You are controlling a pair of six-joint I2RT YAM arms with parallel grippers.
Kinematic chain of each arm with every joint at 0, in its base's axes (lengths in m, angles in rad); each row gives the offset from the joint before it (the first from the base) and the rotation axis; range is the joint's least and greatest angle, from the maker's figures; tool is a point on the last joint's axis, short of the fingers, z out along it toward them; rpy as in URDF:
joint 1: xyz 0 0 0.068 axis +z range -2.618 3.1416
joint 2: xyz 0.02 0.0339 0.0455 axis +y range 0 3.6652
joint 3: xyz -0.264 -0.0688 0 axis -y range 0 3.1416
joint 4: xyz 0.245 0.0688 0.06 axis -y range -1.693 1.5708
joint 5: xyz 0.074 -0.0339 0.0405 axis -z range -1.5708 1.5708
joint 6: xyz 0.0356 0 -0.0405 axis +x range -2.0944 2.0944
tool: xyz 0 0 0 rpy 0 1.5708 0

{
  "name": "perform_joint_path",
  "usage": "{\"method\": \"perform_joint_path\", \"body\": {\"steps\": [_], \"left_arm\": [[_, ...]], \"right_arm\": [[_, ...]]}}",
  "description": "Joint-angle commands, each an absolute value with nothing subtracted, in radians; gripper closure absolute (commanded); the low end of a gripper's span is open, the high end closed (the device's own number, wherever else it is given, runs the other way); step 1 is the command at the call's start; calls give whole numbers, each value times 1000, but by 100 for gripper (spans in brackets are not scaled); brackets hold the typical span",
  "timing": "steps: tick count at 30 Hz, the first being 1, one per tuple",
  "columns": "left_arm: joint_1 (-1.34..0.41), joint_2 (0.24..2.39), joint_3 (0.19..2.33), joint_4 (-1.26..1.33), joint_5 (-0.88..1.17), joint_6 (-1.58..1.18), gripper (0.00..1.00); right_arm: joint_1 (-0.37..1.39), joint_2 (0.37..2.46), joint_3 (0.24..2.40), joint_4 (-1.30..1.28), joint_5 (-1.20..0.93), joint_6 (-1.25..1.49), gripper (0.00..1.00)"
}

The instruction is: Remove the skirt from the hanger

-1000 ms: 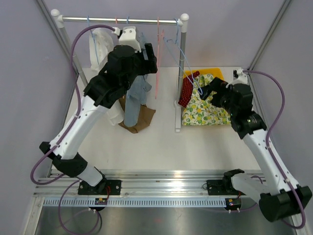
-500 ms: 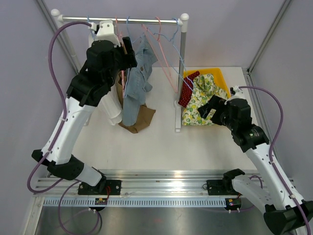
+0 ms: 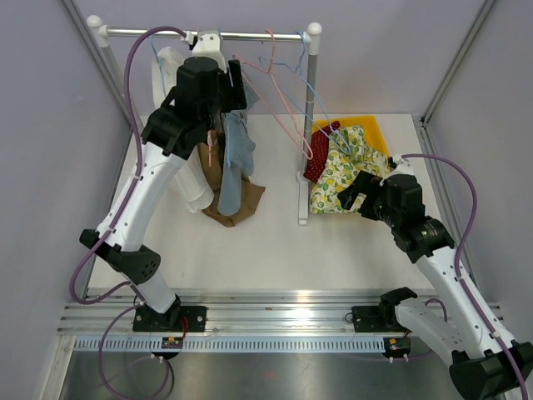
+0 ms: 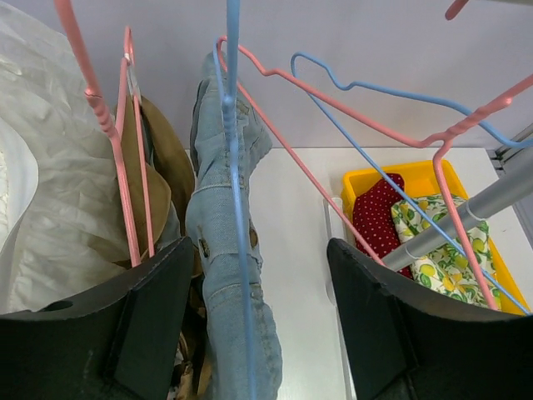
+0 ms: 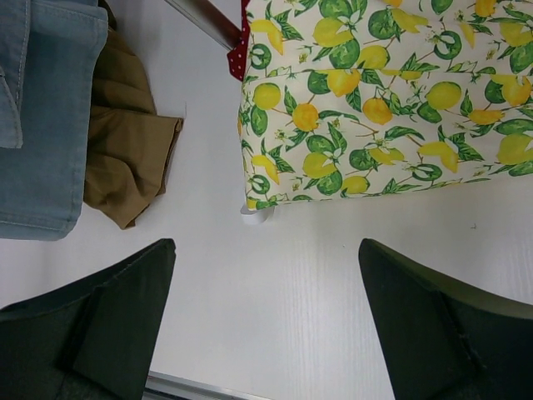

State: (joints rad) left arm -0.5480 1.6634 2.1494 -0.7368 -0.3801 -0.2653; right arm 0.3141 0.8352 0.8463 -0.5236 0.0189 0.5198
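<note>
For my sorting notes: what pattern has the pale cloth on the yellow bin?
The cloth has yellow lemons and green leaves on white; see right wrist view.

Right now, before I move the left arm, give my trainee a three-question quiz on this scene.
1. True or false: the left gripper is shut on the blue hanger.
2. What lies in the yellow bin? A) a brown cloth only. B) a lemon-print cloth and a red dotted cloth. C) a pair of shoes.
3. Short answer: which garment hangs between the left gripper's fingers?

Key: 1. False, it is open. 2. B. 3. The denim garment.
</note>
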Motion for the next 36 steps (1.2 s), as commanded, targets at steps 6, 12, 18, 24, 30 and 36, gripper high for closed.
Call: {"method": "perform_joint_path", "body": {"steps": [6,12,18,24,30,36], "left_arm": [[-525,1724,2157,-712,-393,-261,48],[-506,1763,2183,-744,-376,-267,99],[-506,1726,2275,-791,-373,-233,100],[-531,1668,2421,-857,-371,-224,100],[-546,1615,2433,-867,-391,-216,100],[-561,1600,2440,-845,-408,-196,100]], "right_arm": [[321,831,847,-525,46,479,1],[321,831,828,-514,40,483,1],[322,821,847,-494,-41,479,1],[353,862,1029,-457,-155,448,2],[449,953,1241,-491,-127,411,2],[572,991,1310,-505,-57,408,2]]}}
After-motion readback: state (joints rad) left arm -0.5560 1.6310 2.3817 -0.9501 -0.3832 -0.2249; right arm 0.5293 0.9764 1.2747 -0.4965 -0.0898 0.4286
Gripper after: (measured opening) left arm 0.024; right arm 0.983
